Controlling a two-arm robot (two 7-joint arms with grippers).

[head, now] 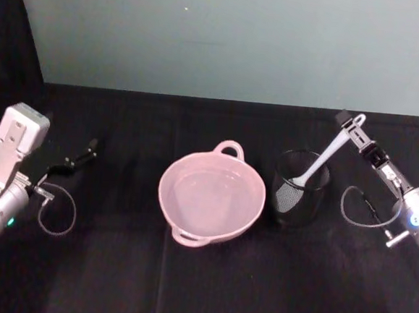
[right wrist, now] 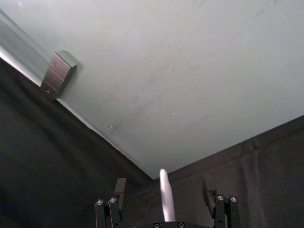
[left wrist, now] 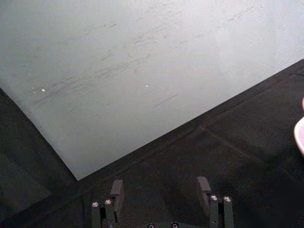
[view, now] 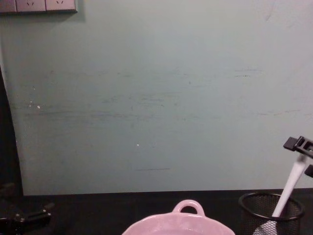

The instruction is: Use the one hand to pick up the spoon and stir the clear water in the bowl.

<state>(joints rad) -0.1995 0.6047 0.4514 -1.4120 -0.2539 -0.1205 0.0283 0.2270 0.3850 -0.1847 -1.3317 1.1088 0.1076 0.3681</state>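
Right gripper [head: 353, 128], jaws spread, straddles the spoon [head: 325, 158] handle in the mesh cup [head: 300, 207], three o'clock of the bowl [head: 163, 189]. Clamp squarely before lifting straight up. Left gripper [left wrist: 160, 183] idles at nine o'clock, fingers apart.

The pale pink bowl [head: 166, 189], wavy-rimmed with loop handles, sits upright at mid-bench holding clear water [head: 210, 194]. Just to its right, the white spoon [head: 324, 162] leans paddle-down in a black mesh cup [head: 300, 203]. Its handle tip lies between the right end effector's [head: 351, 125] spread fingers.
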